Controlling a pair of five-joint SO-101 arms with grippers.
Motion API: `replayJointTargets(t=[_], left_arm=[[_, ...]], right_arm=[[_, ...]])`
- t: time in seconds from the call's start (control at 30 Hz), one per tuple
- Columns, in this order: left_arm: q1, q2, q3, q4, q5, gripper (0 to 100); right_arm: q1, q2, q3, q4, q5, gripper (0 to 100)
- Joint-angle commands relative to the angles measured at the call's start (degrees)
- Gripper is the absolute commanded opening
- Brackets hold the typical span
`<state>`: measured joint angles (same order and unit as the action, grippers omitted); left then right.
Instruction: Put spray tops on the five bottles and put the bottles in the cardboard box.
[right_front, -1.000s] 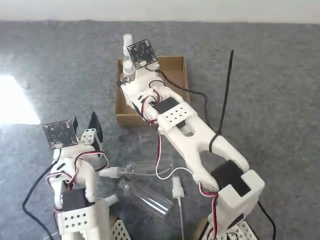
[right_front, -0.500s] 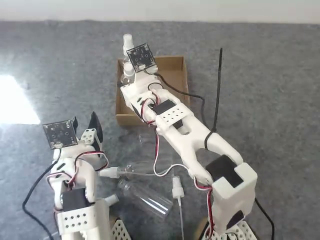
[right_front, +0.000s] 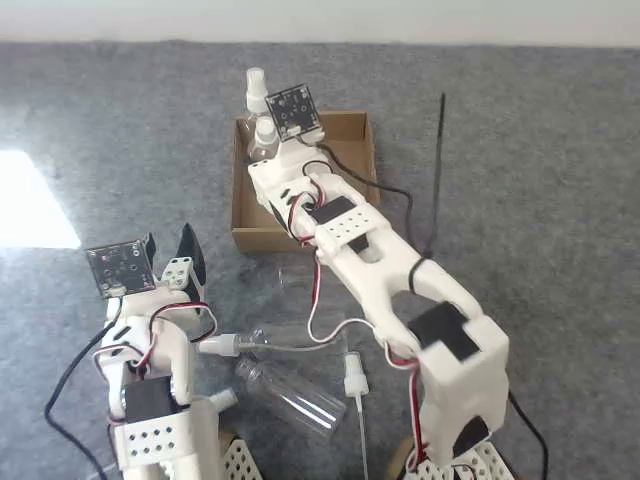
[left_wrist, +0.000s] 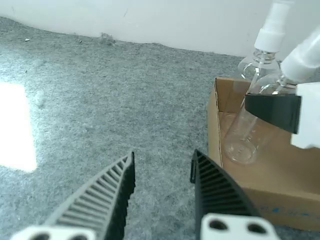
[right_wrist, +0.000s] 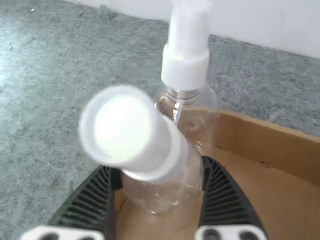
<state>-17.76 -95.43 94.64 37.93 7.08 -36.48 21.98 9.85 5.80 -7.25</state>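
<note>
My right gripper (right_wrist: 157, 167) is shut on a clear bottle (right_front: 264, 140) with a white spray top (right_wrist: 125, 130), holding it tilted over the far-left part of the cardboard box (right_front: 350, 125). A second topped bottle (right_front: 257, 85) stands upright at the box's far-left corner, just behind the held one (left_wrist: 242, 145). My left gripper (right_front: 170, 248) is open and holds nothing, raised over the carpet at the lower left. Between the arms lie a topped bottle (right_front: 275, 338), a bottle without a top (right_front: 295, 398) and a loose spray top (right_front: 354, 380) with its tube.
A faint clear bottle (right_front: 295, 275) lies just in front of the box, under the right arm. A black cable tie (right_front: 438, 170) sticks up from that arm. Grey carpet stretches open to the left and right of the box (left_wrist: 220, 100).
The right arm has shifted slightly to the right and its elbow has dropped, carrying the held bottle a little farther over the box. The left arm has not moved.
</note>
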Motion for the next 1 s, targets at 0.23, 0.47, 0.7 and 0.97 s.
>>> replayJointTargets(t=[0.23, 0.47, 0.7, 0.97], left_arm=[[-0.2, -0.3, -0.5, 0.3, -0.4, 17], [-0.2, -0.3, -0.5, 0.3, -0.4, 17], [-0.2, -0.3, -0.5, 0.3, -0.4, 17], [-0.2, -0.3, -0.5, 0.3, -0.4, 17]], right_arm=[[0.8, 3.0, -7.7, -1.2, -0.1, 8.8], [0.2, 3.6, -7.6, -1.2, 0.0, 14.3], [-0.7, 3.6, -7.6, 1.6, 0.0, 21.9], [-0.7, 3.0, -7.6, 1.8, 1.0, 22.1]])
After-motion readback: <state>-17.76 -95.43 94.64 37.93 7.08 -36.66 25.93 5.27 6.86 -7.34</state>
